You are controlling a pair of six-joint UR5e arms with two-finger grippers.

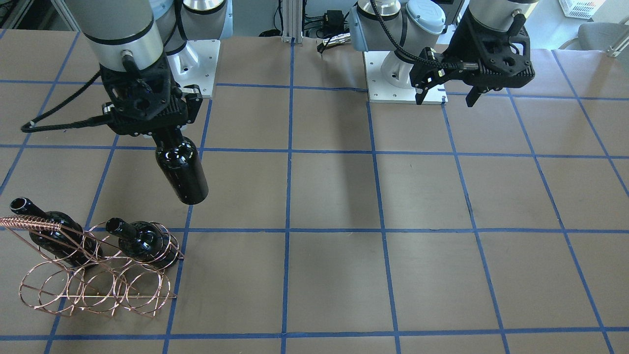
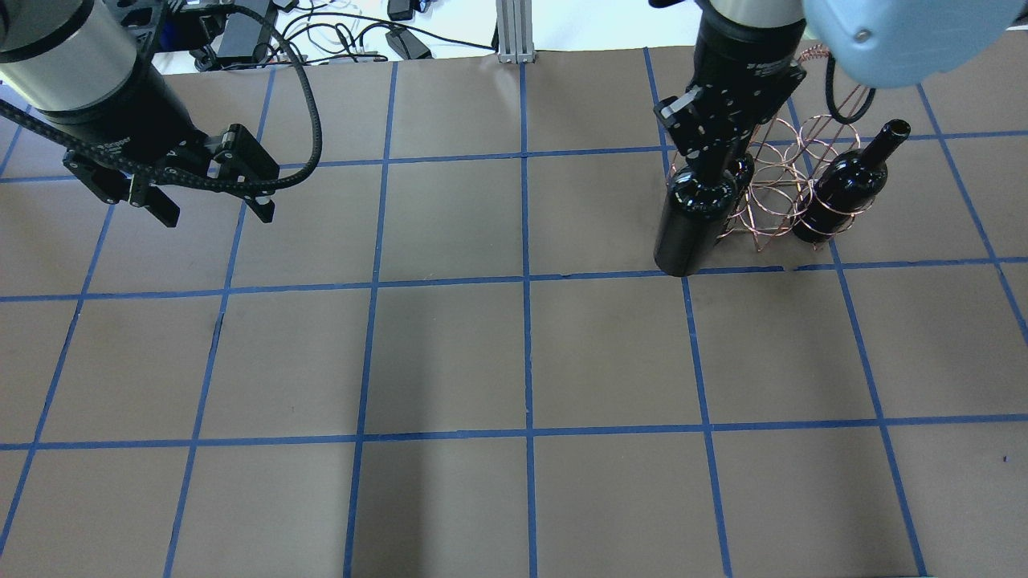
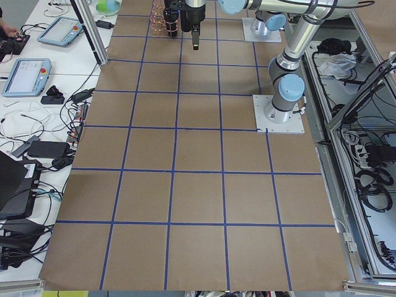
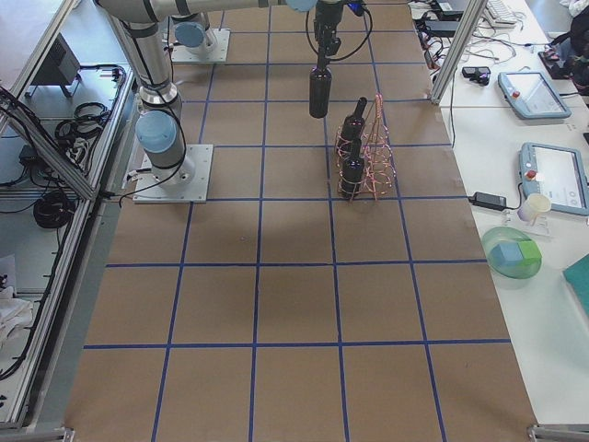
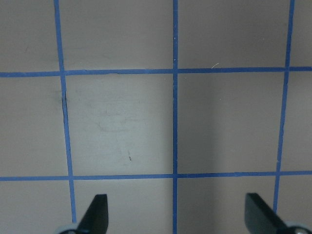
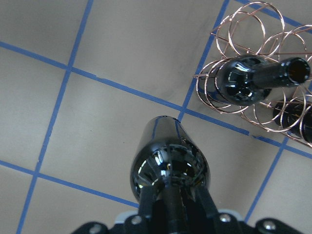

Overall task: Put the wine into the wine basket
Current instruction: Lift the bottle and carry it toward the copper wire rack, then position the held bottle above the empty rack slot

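My right gripper [image 1: 169,133] is shut on the neck of a glossy dark wine bottle [image 1: 182,172], which hangs upright, neck up, above the table. The bottle also shows in the overhead view [image 2: 691,225] and the right wrist view [image 6: 168,156]. It is just beside the copper wire wine basket [image 1: 98,290], on the table-centre side, apart from it. The basket [image 2: 771,209] holds two look-alike bottles [image 1: 54,236] [image 1: 142,238] lying tilted in its hoops. My left gripper [image 2: 209,209] is open and empty, high over bare table [image 5: 178,209].
The basket stands near the table's far edge on my right side [image 4: 377,157]. The two arm bases [image 1: 196,64] [image 1: 403,73] sit at the robot side. Benches with tablets [image 4: 543,180] and cables lie beyond the table's edge.
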